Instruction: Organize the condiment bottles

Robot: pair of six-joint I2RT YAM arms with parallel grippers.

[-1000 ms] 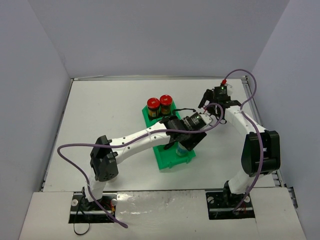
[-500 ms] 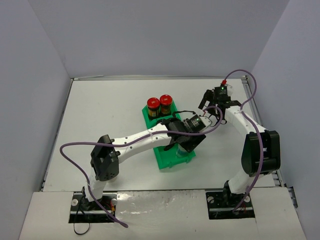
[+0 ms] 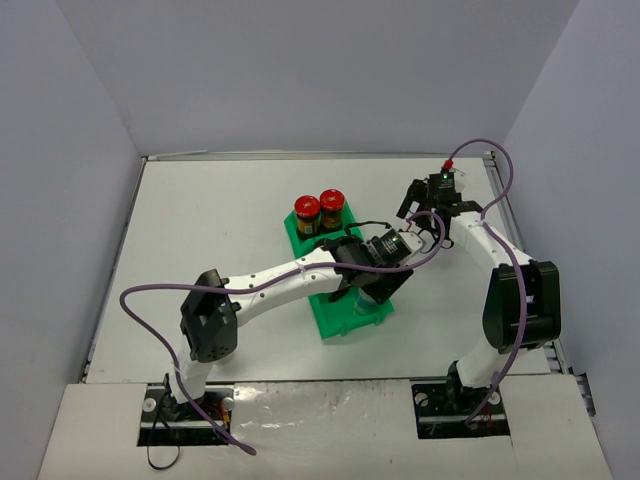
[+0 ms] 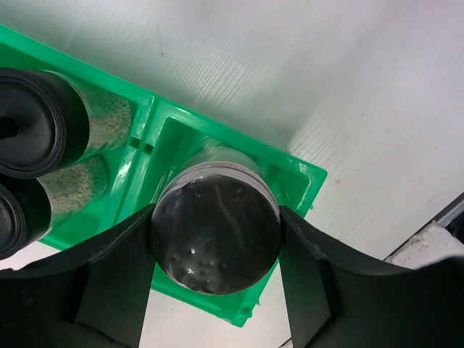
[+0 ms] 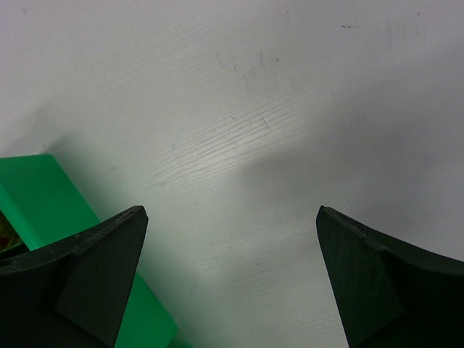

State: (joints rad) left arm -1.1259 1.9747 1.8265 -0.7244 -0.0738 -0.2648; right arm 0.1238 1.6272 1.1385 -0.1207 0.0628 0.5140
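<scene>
A green three-compartment bin [image 3: 335, 322] sits mid-table. Two dark jars with red caps [image 3: 307, 210] [image 3: 332, 203] stand in its far compartment. In the left wrist view two pale bottles with black caps [image 4: 29, 119] [image 4: 11, 217] stand in the middle compartment. My left gripper [image 4: 215, 214] is shut on a silver-capped bottle [image 4: 215, 235], which stands inside the bin's near end compartment [image 4: 290, 181]. In the top view this gripper [image 3: 368, 288] covers that bottle. My right gripper [image 5: 232, 212] is open and empty over bare table, right of the bin [image 5: 43, 210]. A second silver-capped bottle is not in view.
The left arm lies across the bin from the left. The right arm [image 3: 470, 235] reaches along the table's right side, near the raised right edge [image 3: 505, 210]. Grey walls stand around the table on three sides.
My left gripper has hardly moved and still holds the silver-capped bottle in the bin's near compartment. The right arm has not moved.
</scene>
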